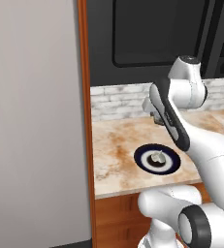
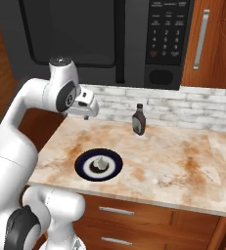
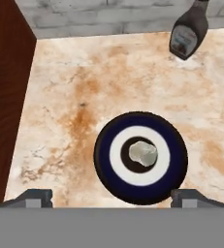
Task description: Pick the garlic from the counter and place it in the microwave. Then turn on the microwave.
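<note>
The garlic (image 3: 143,153), a small whitish bulb, lies in the middle of a dark blue and white plate (image 3: 104,155) on the beige veined counter (image 3: 74,87). The same garlic (image 2: 100,163) (image 1: 156,157) sits near the counter's front edge in both base views. My gripper (image 3: 112,196) hangs well above the plate, jaws open wide, nothing between them; its fingertips (image 3: 36,196) flank the plate's near rim. In the right base view the gripper (image 2: 86,110) hovers above and behind the plate. The black microwave (image 2: 95,34) hangs above the counter, door closed, button panel (image 2: 166,31) on its right.
A dark sauce bottle (image 2: 139,120) (image 3: 187,34) stands by the brick backsplash, behind and right of the plate. A tall wooden panel (image 1: 86,121) bounds the counter's left end. Wooden drawers (image 2: 134,219) sit below; bare counter stretches to the right.
</note>
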Available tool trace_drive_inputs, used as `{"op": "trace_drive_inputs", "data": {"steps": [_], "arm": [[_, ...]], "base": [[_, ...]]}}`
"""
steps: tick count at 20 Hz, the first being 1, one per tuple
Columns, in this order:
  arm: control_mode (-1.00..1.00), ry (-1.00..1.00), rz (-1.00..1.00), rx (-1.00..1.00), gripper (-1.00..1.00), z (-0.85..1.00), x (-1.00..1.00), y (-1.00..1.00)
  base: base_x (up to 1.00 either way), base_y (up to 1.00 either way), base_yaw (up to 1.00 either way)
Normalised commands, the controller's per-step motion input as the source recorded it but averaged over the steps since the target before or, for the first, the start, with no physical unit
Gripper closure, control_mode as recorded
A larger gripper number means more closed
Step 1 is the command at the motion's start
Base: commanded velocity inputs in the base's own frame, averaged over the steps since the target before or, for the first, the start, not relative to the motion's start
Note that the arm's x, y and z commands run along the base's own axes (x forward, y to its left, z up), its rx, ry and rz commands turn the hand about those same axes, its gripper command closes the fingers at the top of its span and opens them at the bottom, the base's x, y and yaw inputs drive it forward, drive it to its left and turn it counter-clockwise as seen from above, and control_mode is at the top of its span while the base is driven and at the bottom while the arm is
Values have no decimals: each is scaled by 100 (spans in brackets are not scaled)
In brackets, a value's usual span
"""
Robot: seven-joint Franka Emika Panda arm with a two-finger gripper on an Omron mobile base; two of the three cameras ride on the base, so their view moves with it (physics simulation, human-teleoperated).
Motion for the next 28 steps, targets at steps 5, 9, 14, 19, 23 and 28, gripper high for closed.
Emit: {"op": "trace_drive_inputs", "data": {"steps": [5, 9, 14, 19, 23, 28], "arm": [[-100, -32, 4, 0, -100, 28, -21, -7], [-100, -28, 6, 0, -100, 34, -20, -11], [-100, -15, -1, 0, -100, 35, -16, -19], [-100, -11, -8, 0, -100, 35, -10, -12], [-100, -2, -2, 0, -100, 36, -7, -14], [-100, -2, 0, 1, -100, 33, -3, -17]], "base": [[0, 0, 0], [0, 0, 0], [0, 0, 0], [0, 0, 0], [0, 0, 0], [0, 0, 0]]}}
